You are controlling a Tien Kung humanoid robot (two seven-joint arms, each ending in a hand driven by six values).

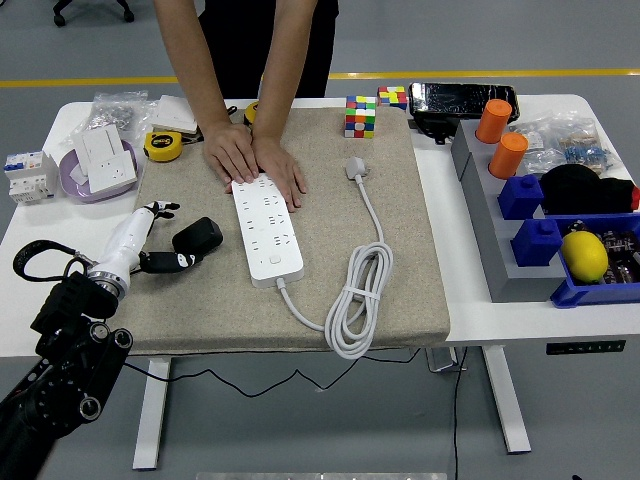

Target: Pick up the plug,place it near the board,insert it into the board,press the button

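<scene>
A black plug [197,236] lies on the beige mat [400,250], just left of the white power strip [267,228]. My left hand [150,222], white with dark fingertips, rests on the mat right beside the plug's left side; its fingers are stretched out and hold nothing. My black thumb [168,261] lies between the hand and the plug. A person at the far side presses both hands [255,158] flat on the strip's far end. The strip's white cord [355,300] lies coiled to the right and ends in a white plug [356,168].
To the left are a yellow tape measure [163,145], a purple bowl with a white socket [100,165] and a breaker [27,175]. Puzzle cubes [360,115] stand at the mat's far edge. Blue bins, orange cups [500,135] and a lemon [585,255] fill the right.
</scene>
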